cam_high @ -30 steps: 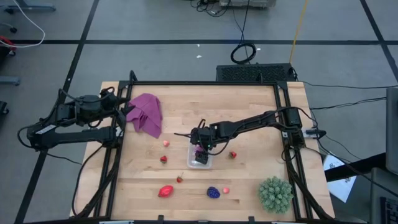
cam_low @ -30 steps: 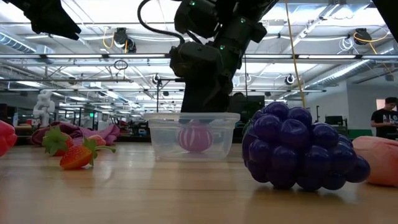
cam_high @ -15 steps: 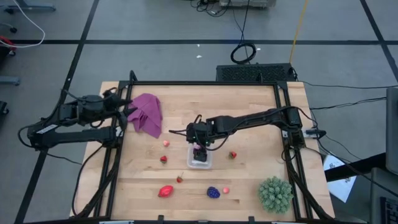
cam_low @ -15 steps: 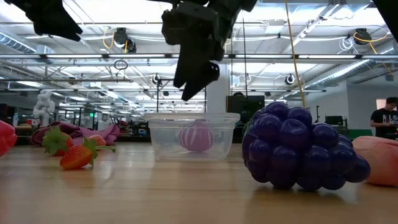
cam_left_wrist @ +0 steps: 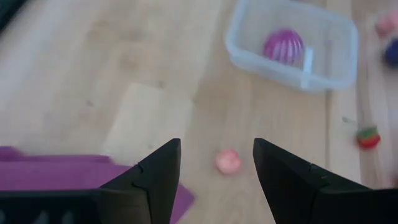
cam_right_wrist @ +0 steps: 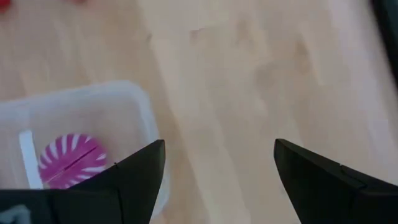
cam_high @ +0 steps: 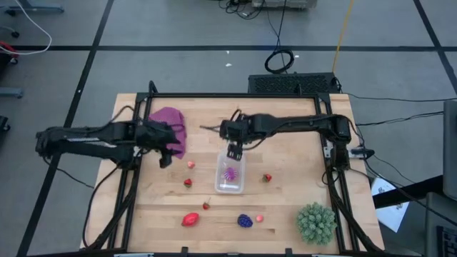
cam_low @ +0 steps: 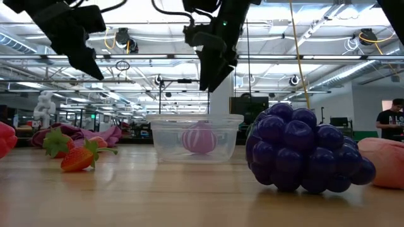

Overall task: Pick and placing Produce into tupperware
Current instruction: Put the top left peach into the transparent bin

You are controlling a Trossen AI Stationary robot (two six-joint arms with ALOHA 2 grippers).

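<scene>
High view: magenta fruit inside tupperware.

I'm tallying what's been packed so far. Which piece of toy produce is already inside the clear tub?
Only the magenta striped ball sits inside the tupperware. The small red berries, the larger red piece and the dark purple piece all lie outside on the table.

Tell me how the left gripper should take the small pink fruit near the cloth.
Come straight down on the pink fruit with the left gripper, fingers either side of its middle. It is small, roundish and lies alone on bare table, clear of the cloth and tupperware, so probably any finger angle works.
</scene>
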